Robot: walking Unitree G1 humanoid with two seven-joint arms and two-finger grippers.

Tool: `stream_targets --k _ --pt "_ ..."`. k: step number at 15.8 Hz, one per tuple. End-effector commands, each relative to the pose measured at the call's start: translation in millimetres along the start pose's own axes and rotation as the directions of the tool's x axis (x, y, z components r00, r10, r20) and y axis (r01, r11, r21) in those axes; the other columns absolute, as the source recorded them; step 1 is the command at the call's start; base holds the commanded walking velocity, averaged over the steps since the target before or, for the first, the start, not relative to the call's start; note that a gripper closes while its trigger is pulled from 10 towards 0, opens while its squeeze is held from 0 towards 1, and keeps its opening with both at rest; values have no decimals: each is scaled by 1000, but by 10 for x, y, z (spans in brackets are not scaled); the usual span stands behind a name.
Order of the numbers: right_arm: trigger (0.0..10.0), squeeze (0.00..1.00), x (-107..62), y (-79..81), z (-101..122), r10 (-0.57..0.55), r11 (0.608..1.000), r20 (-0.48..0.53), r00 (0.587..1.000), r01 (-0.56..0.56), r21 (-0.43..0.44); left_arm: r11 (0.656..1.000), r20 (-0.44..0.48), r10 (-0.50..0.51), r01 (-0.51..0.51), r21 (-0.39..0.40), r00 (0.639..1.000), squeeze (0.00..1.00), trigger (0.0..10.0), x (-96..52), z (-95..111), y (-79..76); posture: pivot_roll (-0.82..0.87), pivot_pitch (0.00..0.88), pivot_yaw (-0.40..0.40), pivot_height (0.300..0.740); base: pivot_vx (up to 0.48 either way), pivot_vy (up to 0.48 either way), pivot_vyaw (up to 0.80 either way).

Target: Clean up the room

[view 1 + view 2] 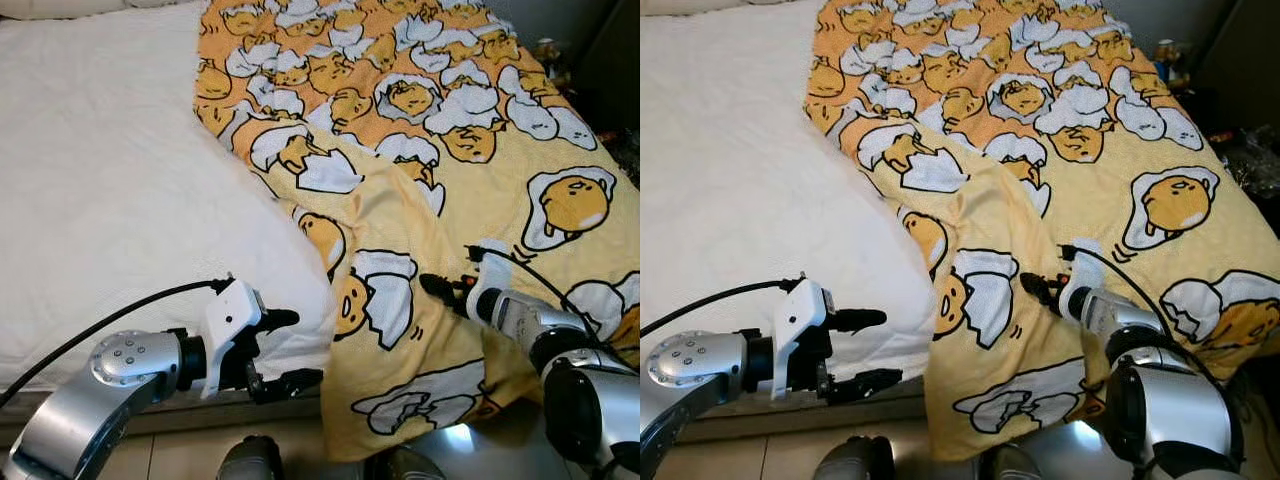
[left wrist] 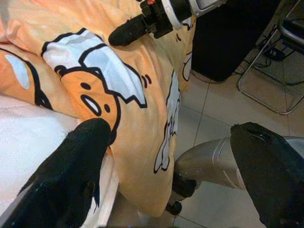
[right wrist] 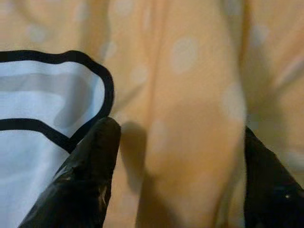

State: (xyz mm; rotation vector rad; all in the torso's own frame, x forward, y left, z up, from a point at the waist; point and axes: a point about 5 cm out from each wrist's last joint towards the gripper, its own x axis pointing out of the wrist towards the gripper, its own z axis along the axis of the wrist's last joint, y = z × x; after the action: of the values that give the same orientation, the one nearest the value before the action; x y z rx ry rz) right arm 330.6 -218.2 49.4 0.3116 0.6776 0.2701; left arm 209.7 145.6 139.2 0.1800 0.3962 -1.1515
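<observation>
- Yellow egg-print cartoon blanket (image 1: 430, 150) lies rumpled, draped over the white bed (image 1: 110, 200) edge.
- Left gripper (image 1: 285, 350) fingers apart at the mattress edge.
- Right gripper (image 3: 175, 156) fingers spread against fabric, seen close in its wrist view.

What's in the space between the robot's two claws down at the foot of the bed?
The hanging yellow blanket. In the left eye view its folded edge drapes over the white mattress between the left end effector and the right end effector.

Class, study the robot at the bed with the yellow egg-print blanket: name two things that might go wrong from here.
1. The blanket hangs over the bed's edge toward the floor; a pull may drag more off.
2. The right gripper presses open into loose folds, and may snag or pinch too little. The left gripper is open beside the blanket's edge.
</observation>
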Motion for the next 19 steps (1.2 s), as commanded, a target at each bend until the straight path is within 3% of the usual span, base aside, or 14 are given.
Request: stream_targets --k 1,11,16,19 --pt "0 0 15 20 -76 16 1000 -22 1000 -15 23 1000 -5 -13 13 9 1000 0 10000 1 20 -38 130 193 16 740 0 0 0" --pt "0 0 8 18 -24 20 999 5 1000 -20 28 1000 3 -25 25 12 1000 0 10000 36 45 -23 122 172 16 740 0 0 0" --pt "0 0 -15 40 120 78 994 90 993 -84 65 997 62 -71 72 -12 996 0 10000 98 114 -12 94 103 8 740 0 0 0" --pt "0 0 -7 117 172 166 981 132 977 -177 78 998 98 -54 58 -36 994 0 10000 135 149 55 76 52 7 740 0 0 0"
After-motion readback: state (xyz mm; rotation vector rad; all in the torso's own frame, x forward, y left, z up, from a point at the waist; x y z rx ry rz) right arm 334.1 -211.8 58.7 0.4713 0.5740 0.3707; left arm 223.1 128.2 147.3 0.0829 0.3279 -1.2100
